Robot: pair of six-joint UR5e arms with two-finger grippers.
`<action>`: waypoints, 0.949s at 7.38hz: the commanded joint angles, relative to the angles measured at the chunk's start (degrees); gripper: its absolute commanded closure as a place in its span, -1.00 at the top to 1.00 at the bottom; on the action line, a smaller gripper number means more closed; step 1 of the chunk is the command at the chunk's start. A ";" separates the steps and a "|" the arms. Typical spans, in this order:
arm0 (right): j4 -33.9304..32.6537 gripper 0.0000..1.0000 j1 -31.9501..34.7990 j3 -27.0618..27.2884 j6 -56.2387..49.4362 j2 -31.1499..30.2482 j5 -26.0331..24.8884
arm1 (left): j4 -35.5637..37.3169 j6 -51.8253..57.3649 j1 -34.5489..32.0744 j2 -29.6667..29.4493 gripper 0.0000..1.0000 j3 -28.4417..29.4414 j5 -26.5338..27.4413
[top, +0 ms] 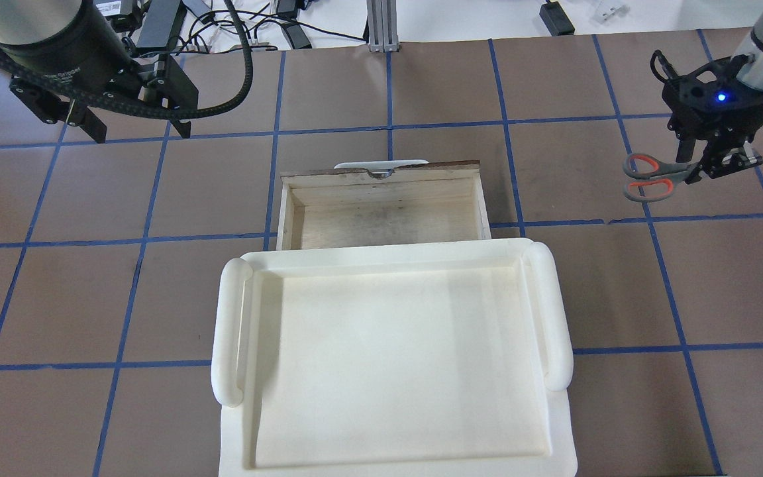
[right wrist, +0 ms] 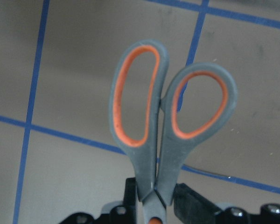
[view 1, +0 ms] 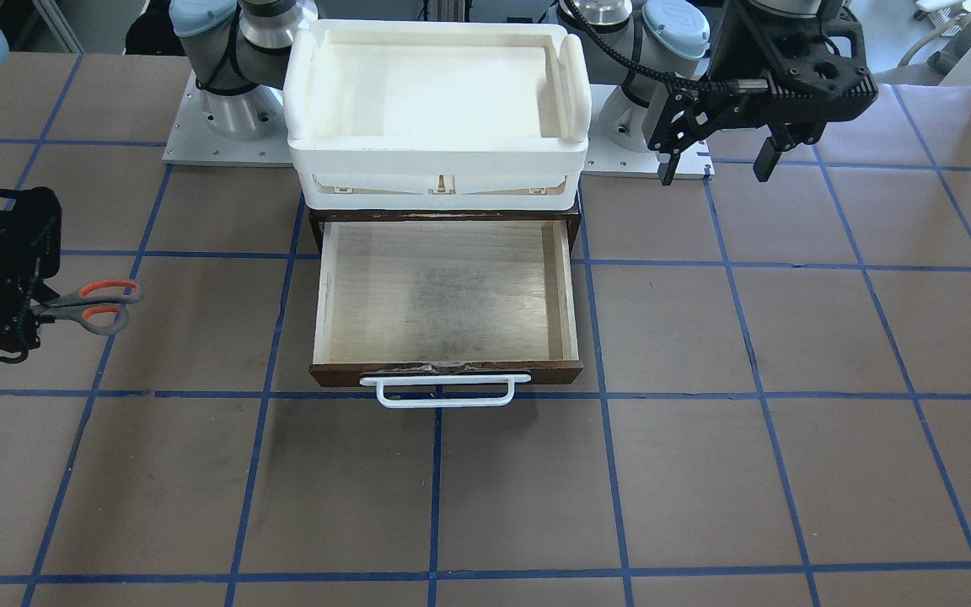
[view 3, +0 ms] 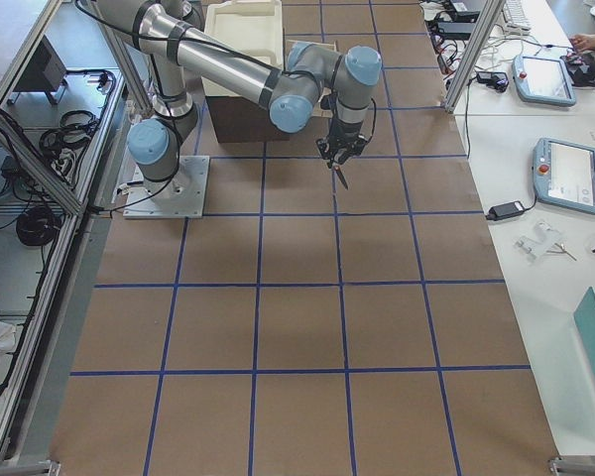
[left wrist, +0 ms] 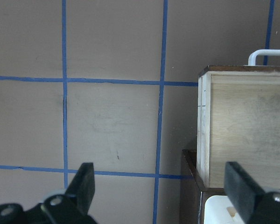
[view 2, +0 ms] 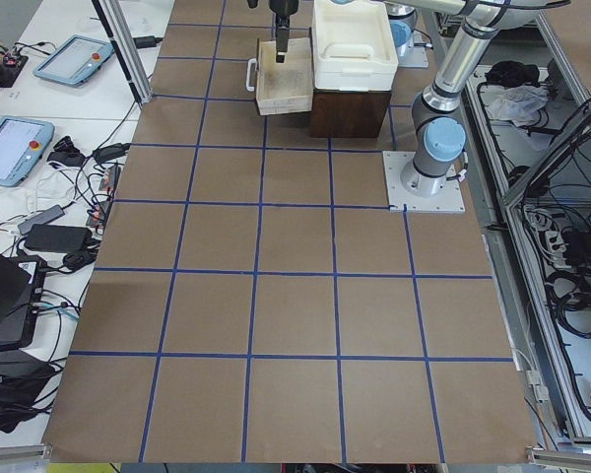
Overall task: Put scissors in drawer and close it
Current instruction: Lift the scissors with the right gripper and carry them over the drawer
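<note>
The scissors (view 1: 93,305), with grey handles and orange-red inner loops, are held by the blades in my right gripper (view 1: 22,320). They hang above the table, well to the drawer's side, handles pointing toward the drawer. They also show in the overhead view (top: 650,177) and in the right wrist view (right wrist: 163,121). The drawer (view 1: 452,371) is pulled open and empty, showing its pale wood interior and white bar handle (view 1: 445,389). My left gripper (view 1: 717,164) is open and empty, hovering beside the cabinet on the other side; the left wrist view (left wrist: 161,186) shows the drawer's corner (left wrist: 242,126).
A white plastic tray (view 1: 435,160) sits on top of the dark cabinet, above the drawer; it is empty (top: 229,331). The table is brown with a blue tape grid. Both arm bases stand behind the cabinet.
</note>
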 commanded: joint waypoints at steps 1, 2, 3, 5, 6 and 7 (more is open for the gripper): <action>3.99 -1.00 8.08 -3.77 14.89 -0.54 2.47 | 0.00 0.00 0.07 -0.03 1.00 0.01 0.00; 4.09 -1.00 11.25 -4.65 20.61 -0.45 4.06 | -0.09 0.00 0.07 0.05 1.00 0.01 0.00; 4.09 -1.00 13.89 -4.84 25.37 -0.37 5.47 | -0.09 0.00 -0.01 0.05 1.00 0.01 0.00; 3.83 -1.00 20.04 -4.93 33.47 0.86 5.75 | -0.18 0.00 -0.01 0.06 1.00 0.01 0.00; 3.30 -1.00 23.20 -4.93 36.81 1.65 6.09 | -0.18 0.00 -0.01 0.14 1.00 0.09 0.00; 3.12 -1.00 25.67 -5.01 41.19 2.09 7.32 | -0.18 0.00 -0.01 0.14 1.00 0.01 0.00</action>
